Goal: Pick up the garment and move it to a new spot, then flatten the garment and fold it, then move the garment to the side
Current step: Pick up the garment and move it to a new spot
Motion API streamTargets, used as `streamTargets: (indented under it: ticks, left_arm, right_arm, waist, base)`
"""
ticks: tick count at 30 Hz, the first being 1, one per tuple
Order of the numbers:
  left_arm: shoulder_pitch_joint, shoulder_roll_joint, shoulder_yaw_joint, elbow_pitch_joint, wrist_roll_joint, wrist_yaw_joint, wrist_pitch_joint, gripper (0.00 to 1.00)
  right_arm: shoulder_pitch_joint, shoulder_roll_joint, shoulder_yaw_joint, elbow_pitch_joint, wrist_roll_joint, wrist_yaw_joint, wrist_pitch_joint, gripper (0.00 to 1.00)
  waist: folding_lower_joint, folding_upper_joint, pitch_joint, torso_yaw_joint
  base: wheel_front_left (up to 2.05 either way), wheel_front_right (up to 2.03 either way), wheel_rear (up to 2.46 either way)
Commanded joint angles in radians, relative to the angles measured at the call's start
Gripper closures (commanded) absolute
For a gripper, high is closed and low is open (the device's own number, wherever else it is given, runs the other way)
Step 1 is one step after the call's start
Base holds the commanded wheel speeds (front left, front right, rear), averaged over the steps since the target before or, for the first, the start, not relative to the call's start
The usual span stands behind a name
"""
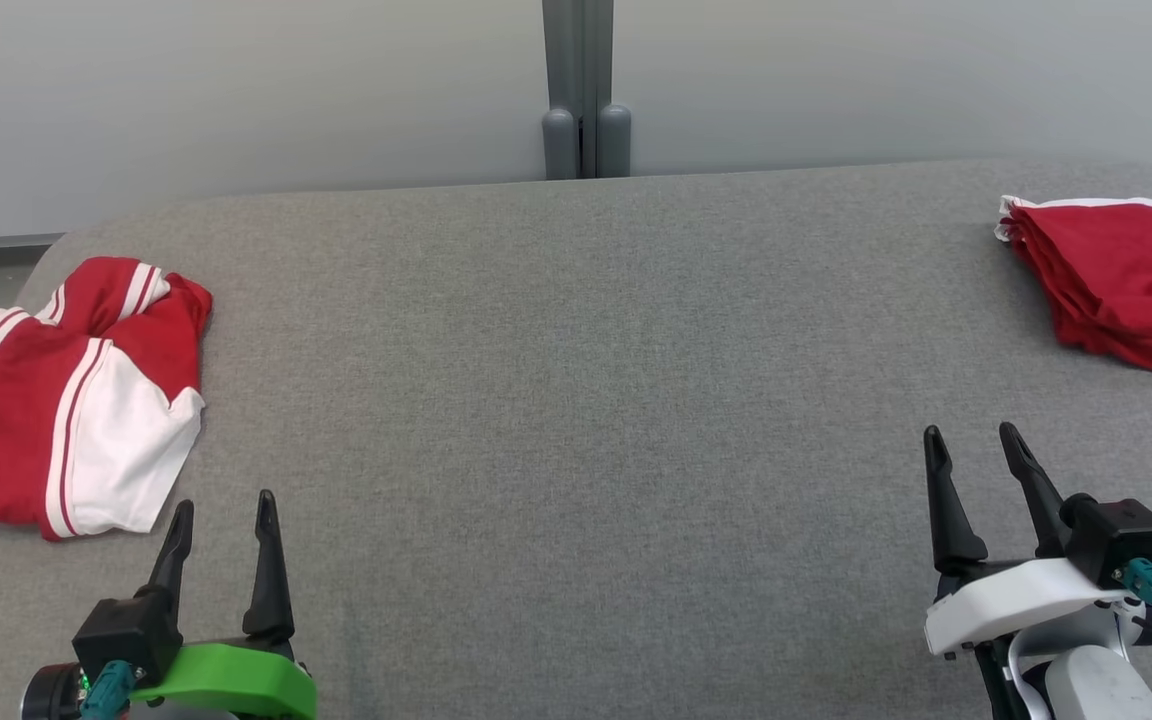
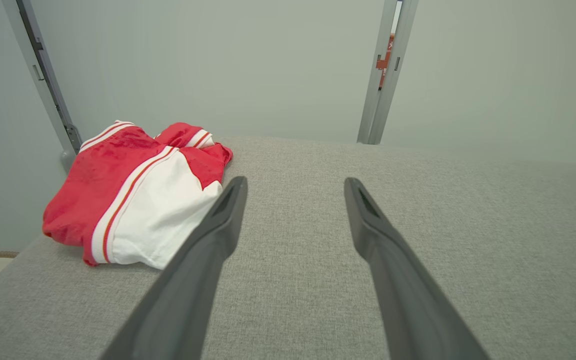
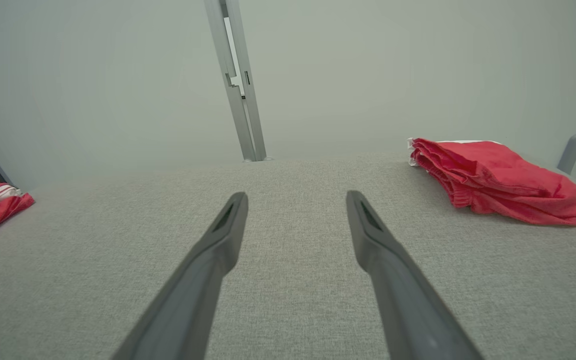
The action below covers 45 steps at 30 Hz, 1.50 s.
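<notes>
L pincer (image 1: 224,500) gapes nr garment (image 1: 76,400) at table (image 1: 576,350) edge; wide table rightward.

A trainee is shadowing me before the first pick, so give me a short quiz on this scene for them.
1. True or false: the left gripper is holding the crumpled red-and-white striped garment.
2. What lies at the robot's far right on the grey fabric-covered table?
A) a folded red cloth garment
B) a blue towel
C) a green bucket
3. Fill in: the right gripper has its jaws ____.

Key:
1. False. Its jaws stand apart, just short of the garment.
2. A
3. open
</notes>
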Motion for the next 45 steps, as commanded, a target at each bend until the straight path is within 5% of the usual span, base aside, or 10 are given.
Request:
streamTargets:
  ticks: [1,12,34,45]
  left_arm:
    - [0.014,0.001,0.0,0.002,0.008,-0.001,-0.003,0.0]
    - [0.003,0.001,0.006,0.005,0.017,-0.001,-0.003,0.0]
    - [-0.015,0.017,0.082,0.004,0.018,0.006,-0.003,0.0]
    - [0.023,0.01,0.126,-0.013,0.003,0.016,-0.003,0.0]
  right_arm:
    - [0.011,0.001,-0.001,-0.004,-0.007,-0.001,-0.003,0.0]
    - [0.02,0.014,0.006,-0.004,-0.004,-0.001,-0.003,0.0]
    - [-0.007,0.019,0.023,0.006,-0.027,-0.001,-0.003,0.0]
    - [-0.037,0.005,0.061,0.023,-0.029,-0.001,-0.003,0.0]
  waist:
    - [0.0,0.0,-0.001,0.001]
    - [0.0,0.0,-0.004,0.043]
    - [0.0,0.0,0.047,0.384]
    - [0.0,0.0,0.061,0.465]
  base:
    - [0.0,0.0,0.0]
    - [0.0,0.0,0.0]
    - [0.0,0.0,0.0]
    - [0.0,0.0,0.0]
